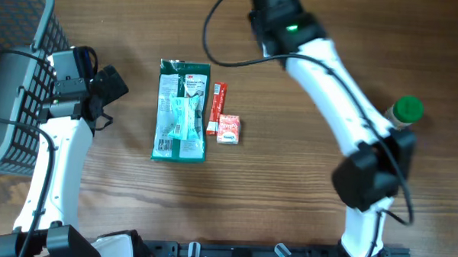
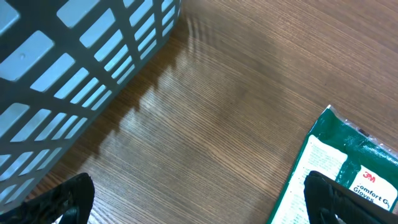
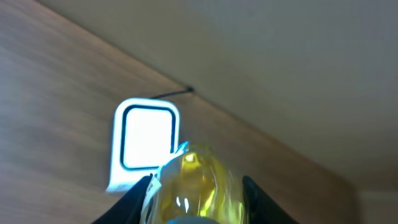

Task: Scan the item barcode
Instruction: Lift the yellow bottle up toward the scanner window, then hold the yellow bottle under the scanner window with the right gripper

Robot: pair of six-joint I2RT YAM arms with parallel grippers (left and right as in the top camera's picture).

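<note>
Where the wood-grain table (image 1: 288,184) ends against a pale wall (image 3: 280,62), a white scanner (image 3: 147,140) sits just beyond the right gripper (image 3: 194,202), its jaws partly spread and pinching a yellow packet (image 3: 199,180). The left gripper (image 2: 199,208) hangs spread wide, touching nothing, between a grey basket (image 2: 74,68) and a green glove packet (image 2: 336,162).

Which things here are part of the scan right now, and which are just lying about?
In the job: yellow item held in the right gripper; white scanner ahead of it.
Lying about: glove pack, red sachet, small red-and-white box, green-capped container, basket.
</note>
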